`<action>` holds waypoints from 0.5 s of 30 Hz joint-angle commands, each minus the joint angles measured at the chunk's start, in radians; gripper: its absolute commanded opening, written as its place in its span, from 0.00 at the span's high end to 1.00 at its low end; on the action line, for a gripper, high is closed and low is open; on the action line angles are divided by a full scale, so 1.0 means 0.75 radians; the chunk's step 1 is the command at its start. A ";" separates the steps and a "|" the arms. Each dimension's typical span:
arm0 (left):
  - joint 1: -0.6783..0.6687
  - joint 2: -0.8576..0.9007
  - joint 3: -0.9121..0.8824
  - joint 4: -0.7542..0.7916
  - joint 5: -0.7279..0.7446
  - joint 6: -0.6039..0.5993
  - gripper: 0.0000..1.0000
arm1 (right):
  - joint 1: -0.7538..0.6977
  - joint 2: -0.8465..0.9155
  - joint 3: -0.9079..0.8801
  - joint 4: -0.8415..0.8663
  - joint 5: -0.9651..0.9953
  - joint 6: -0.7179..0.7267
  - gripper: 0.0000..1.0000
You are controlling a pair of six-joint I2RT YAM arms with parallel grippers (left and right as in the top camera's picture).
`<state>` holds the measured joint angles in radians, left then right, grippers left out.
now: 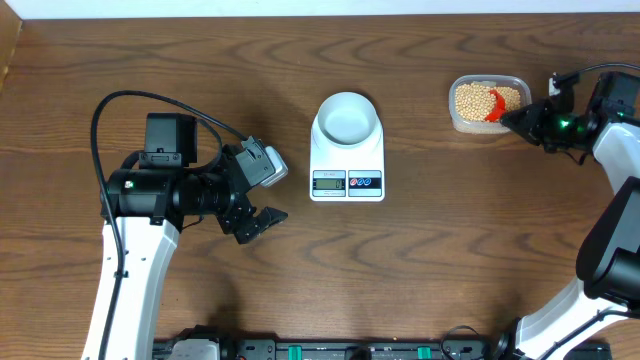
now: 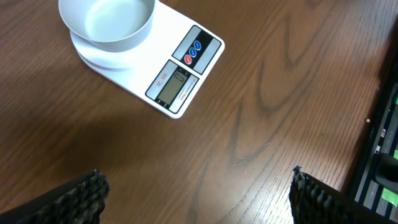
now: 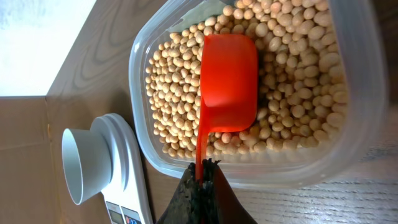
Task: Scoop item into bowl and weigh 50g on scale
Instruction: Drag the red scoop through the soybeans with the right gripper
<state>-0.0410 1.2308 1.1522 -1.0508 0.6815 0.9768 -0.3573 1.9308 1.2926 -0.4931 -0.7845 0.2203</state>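
right gripper [image 3: 203, 177]: fingers pinched on the handle of the orange scoop [image 3: 227, 74] | scoop head lying on the beans [image 3: 174, 93] inside the clear tub [image 3: 138, 81] | bowl [image 1: 347, 118] seated on the scale [image 1: 347, 160] platform, well apart from the tub | left gripper [image 2: 199, 193]: fingers spread wide, hovering over the wooden table [image 2: 267, 93] near the scale's front edge

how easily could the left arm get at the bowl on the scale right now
Probably easily. The left gripper is open and empty, with only bare table between it and the bowl on the scale. The right gripper is away at the tub, shut on the scoop's handle.
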 commanded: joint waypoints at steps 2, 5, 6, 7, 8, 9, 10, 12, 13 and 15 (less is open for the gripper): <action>0.005 0.008 0.024 -0.004 0.004 0.018 0.05 | 0.032 0.069 0.002 -0.007 -0.036 0.030 0.99; 0.005 0.007 0.024 -0.004 0.004 0.018 0.05 | 0.023 0.067 0.002 -0.015 -0.043 0.036 0.99; 0.005 0.008 0.024 -0.004 0.004 0.018 0.05 | 0.016 0.067 0.002 -0.027 -0.051 0.046 0.99; 0.005 0.008 0.024 -0.004 0.004 0.018 0.05 | 0.010 0.066 0.002 -0.037 -0.066 0.046 0.99; 0.005 0.008 0.024 -0.004 0.004 0.018 0.05 | -0.003 0.066 0.002 -0.048 -0.102 0.046 0.99; 0.005 0.008 0.024 -0.004 0.004 0.018 0.05 | -0.015 0.066 0.002 -0.052 -0.132 0.046 0.99; 0.005 0.007 0.024 -0.004 0.004 0.018 0.05 | -0.026 0.066 0.002 -0.055 -0.158 0.046 0.99; 0.005 0.008 0.024 -0.004 0.004 0.018 0.05 | -0.048 0.066 0.002 -0.056 -0.171 0.052 0.99; 0.005 0.007 0.024 -0.004 0.004 0.018 0.05 | -0.054 0.066 0.002 -0.055 -0.170 0.061 0.99; 0.005 0.008 0.024 -0.004 0.004 0.018 0.05 | -0.067 0.066 0.002 -0.044 -0.170 0.076 0.99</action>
<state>-0.0410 1.2308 1.1522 -1.0504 0.6815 0.9768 -0.3965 1.9652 1.2934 -0.5236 -0.8612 0.2493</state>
